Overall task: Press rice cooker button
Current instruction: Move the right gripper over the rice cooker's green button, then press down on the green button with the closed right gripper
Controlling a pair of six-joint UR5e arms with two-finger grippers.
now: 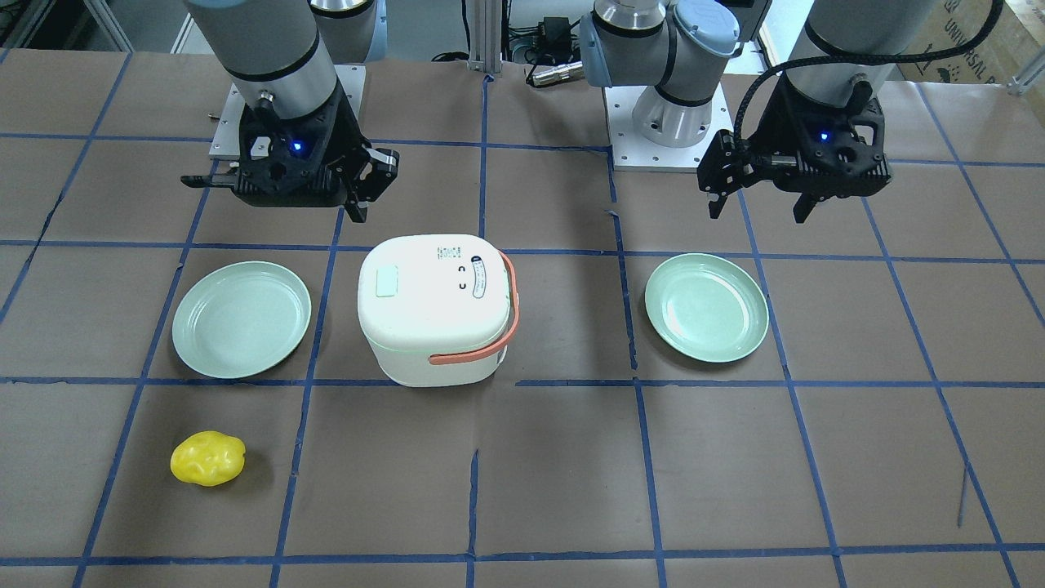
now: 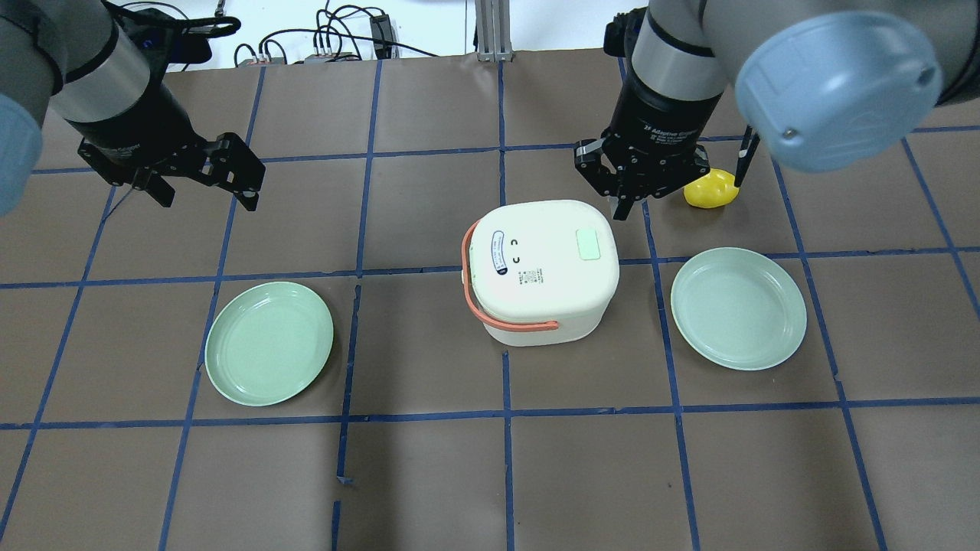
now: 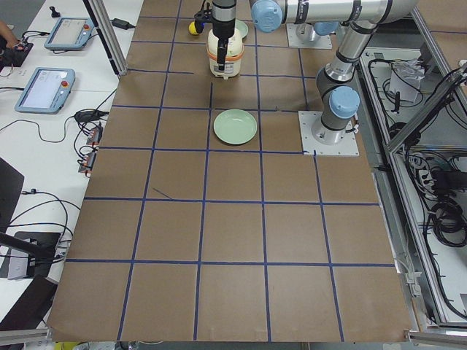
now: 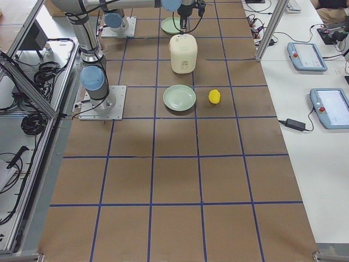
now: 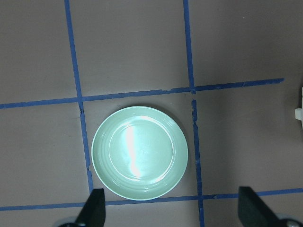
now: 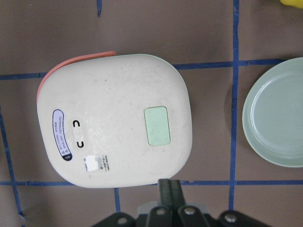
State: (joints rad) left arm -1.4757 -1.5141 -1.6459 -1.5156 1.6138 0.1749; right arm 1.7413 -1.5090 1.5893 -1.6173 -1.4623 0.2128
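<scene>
right gripper (image 6: 169,185) is pinched shut with nothing in it, hanging just off the lid edge of the white rice cooker (image 6: 113,123), which sits mid-surface (image 6: 142,28). the green button (image 6: 157,125) on the lid isn't being touched, so i'd say the whole press is left to do. left gripper (image 5: 173,208) is spread wide and empty over a green plate (image 5: 139,151).

rice cooker (image 2: 540,268) between left plate (image 2: 269,343), right plate (image 2: 738,308)

Left green plate (image 2: 269,343), right green plate (image 2: 738,308), yellow lump (image 2: 711,190) (potato-like)
</scene>
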